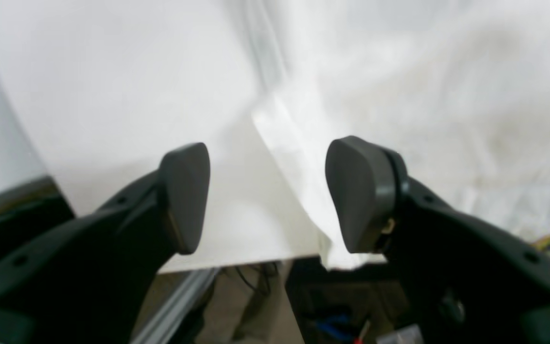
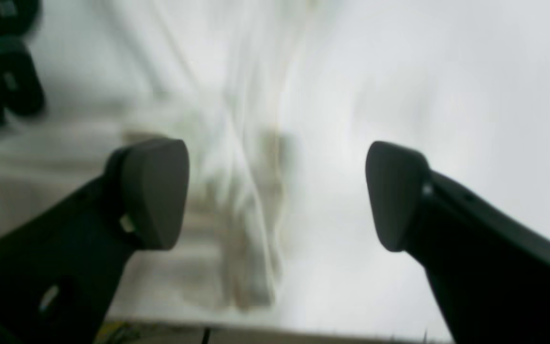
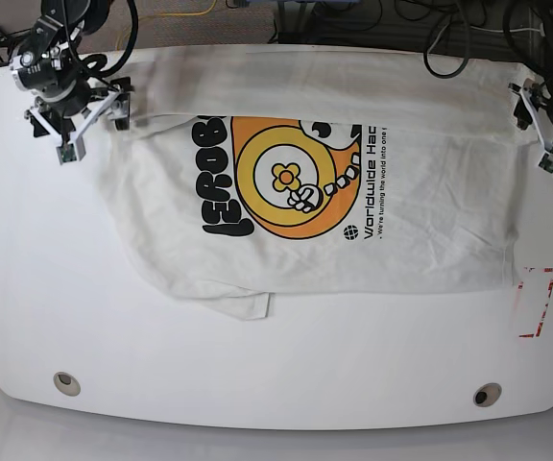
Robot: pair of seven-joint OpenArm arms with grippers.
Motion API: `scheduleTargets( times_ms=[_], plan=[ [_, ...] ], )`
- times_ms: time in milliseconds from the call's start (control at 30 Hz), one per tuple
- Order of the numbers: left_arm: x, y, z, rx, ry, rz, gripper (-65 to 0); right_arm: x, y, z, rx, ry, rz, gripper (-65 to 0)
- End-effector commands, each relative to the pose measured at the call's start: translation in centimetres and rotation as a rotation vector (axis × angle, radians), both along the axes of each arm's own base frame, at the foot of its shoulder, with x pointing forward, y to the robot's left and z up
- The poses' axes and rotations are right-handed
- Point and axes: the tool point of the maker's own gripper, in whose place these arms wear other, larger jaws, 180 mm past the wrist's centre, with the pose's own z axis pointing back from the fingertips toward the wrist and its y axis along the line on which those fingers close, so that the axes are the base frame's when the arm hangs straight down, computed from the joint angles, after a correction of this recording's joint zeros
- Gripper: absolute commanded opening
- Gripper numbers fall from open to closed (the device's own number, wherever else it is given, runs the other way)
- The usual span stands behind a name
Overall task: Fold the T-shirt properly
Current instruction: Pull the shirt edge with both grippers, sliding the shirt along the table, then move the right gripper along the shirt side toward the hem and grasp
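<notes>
The T-shirt (image 3: 430,221) lies partly folded on the white table (image 3: 257,365), cream, with an orange-yellow print and black lettering facing up. My right gripper (image 3: 73,134) hovers at the shirt's far left corner. In the right wrist view it (image 2: 275,191) is open over wrinkled, blurred cloth (image 2: 237,143), with nothing between its fingers. My left gripper (image 3: 547,144) is at the shirt's far right edge. In the left wrist view it (image 1: 270,196) is open above the shirt's edge (image 1: 423,95) by the table rim, holding nothing.
A red dashed rectangle (image 3: 536,303) is marked on the table at the right, beside the shirt's lower corner. Two round holes (image 3: 65,383) (image 3: 488,395) sit near the front edge. Cables (image 3: 449,38) run behind the table's back edge.
</notes>
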Motion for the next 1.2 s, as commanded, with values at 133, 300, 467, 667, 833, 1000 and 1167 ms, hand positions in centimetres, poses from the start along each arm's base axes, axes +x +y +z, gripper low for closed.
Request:
scheduleTargets(
  times_ms=[133,300,467,667,833,1000,1167],
  plan=[
    [4.0,0.5,3.5,0.035,-0.130,-0.007,-25.8,5.9,0.7,2.5,0.032,-0.137,0.032,-9.5],
    [5.8,0.6,4.9,0.035,-0.188,-0.003,-25.8,10.3,1.2,3.4,0.020,-0.174,0.082,-9.7],
    [6.4,0.6,5.5,0.036,-0.210,-0.002,-25.8,14.2,1.3,3.2,0.038,-0.182,0.087,-9.7],
    [6.4,0.6,5.5,0.036,-0.209,-0.003,-25.8,18.3,0.4,2.6,0.083,-0.203,0.071,-9.7],
    [6.1,0.8,5.0,0.031,-0.195,0.008,-25.8,20.6,-0.4,2.0,0.147,-0.207,0.054,-9.7],
    [5.8,1.1,4.3,0.038,-0.176,0.024,-25.8,22.7,-0.3,1.1,0.232,-0.227,0.038,-9.7],
    [5.5,1.2,3.9,0.055,-0.163,0.039,-25.8,23.7,-1.0,0.3,0.291,-0.243,0.009,-9.7]
  ],
)
